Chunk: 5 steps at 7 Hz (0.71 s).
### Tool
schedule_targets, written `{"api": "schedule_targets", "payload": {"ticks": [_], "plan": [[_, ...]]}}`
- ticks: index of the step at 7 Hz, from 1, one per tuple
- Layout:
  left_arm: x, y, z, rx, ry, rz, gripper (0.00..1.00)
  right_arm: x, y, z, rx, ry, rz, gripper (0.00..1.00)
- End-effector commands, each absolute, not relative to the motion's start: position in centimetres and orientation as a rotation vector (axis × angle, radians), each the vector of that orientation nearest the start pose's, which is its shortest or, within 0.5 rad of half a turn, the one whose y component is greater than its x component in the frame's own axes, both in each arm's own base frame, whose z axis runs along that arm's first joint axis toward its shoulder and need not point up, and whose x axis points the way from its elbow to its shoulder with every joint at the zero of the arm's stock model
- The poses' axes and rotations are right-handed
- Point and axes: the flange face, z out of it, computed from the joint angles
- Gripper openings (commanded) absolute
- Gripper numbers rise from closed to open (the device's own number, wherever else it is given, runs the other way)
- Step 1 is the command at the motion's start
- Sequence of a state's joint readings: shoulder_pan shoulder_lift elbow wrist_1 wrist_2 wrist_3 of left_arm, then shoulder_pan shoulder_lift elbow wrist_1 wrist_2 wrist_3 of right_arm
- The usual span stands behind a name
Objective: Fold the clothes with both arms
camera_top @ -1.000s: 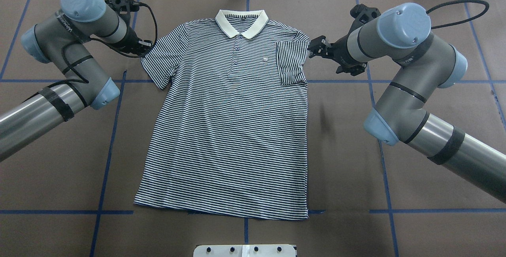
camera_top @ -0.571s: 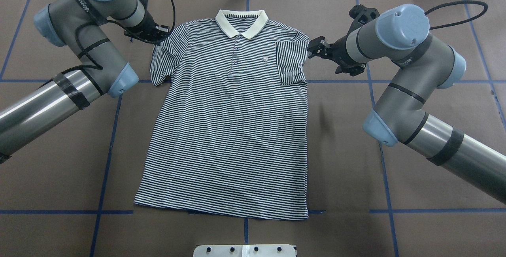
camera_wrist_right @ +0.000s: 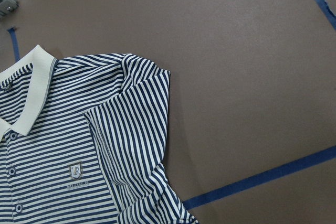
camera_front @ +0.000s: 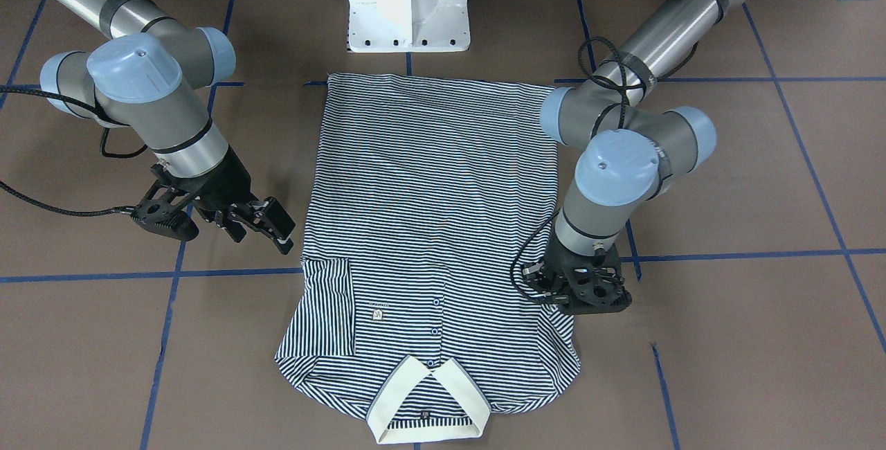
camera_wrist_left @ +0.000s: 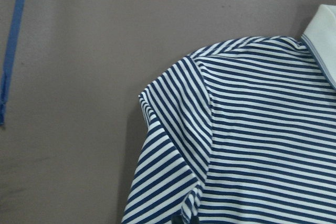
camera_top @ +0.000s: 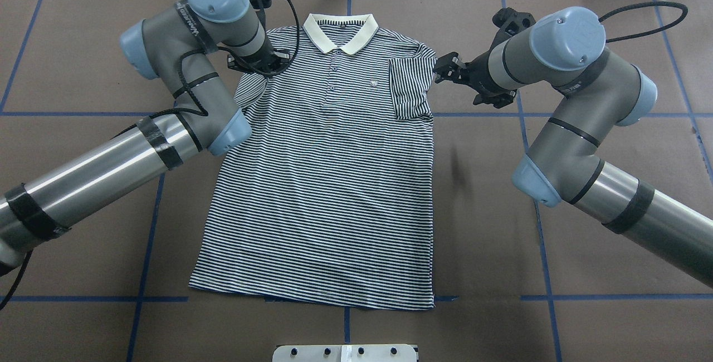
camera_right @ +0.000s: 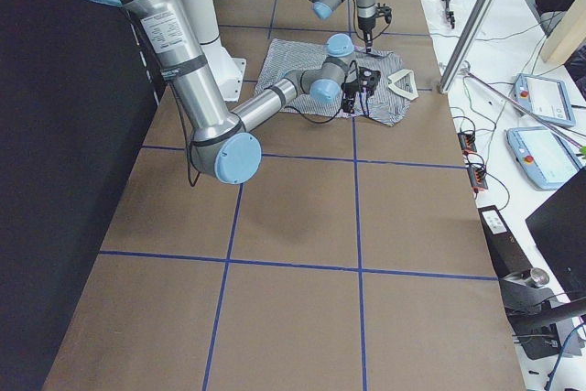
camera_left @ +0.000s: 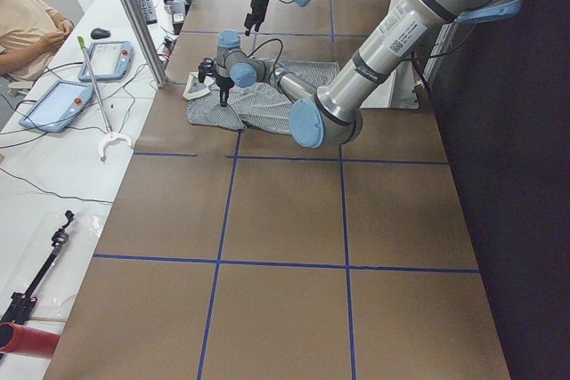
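1. The polo shirt (camera_top: 328, 184) is soft, matt knit cloth; its collar (camera_top: 340, 30) is thicker cream knit.
2. The table (camera_top: 585, 328) is covered in matt brown paper, marked with smooth blue tape (camera_top: 613, 297).
3. The left arm (camera_top: 100, 167) and right arm (camera_top: 663, 214) are satiny grey metal tubes with matt plastic caps.

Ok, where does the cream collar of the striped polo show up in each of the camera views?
Front-facing: collar at bottom centre.
Overhead: collar at top centre.
Exterior left: collar small, upper left.
Exterior right: collar small, upper right.
Left wrist: collar sliver at upper right edge.
Right wrist: collar at left edge.
Landmark: the chest patch on the polo shirt, visible front-facing, overhead and right wrist.
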<state>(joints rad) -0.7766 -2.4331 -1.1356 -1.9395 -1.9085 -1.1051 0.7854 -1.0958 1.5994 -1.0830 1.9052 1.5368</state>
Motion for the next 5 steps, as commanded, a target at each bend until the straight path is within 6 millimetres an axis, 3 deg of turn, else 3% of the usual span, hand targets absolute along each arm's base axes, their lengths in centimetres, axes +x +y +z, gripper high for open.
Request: {"api": "schedule_targets", "payload": {"ticks": [1,3,5], "plan": [[53.4,-64.8,27.7,0.217,0.846,-0.173,0.00,-40.6,-54.6,32.2,0.107,-1.028,0.516,1.00],[53.6,-65.3,28.2,0.236,0.842,-0.179,0.00,-40.8,-54.5,32.1,0.106,-1.030,0.513,1.00],[53.0,-64.8,27.1,0.248,0.864,-0.181,0.56,-40.6,-54.4,31.6,0.109,-1.040,0.511,1.00]]}}
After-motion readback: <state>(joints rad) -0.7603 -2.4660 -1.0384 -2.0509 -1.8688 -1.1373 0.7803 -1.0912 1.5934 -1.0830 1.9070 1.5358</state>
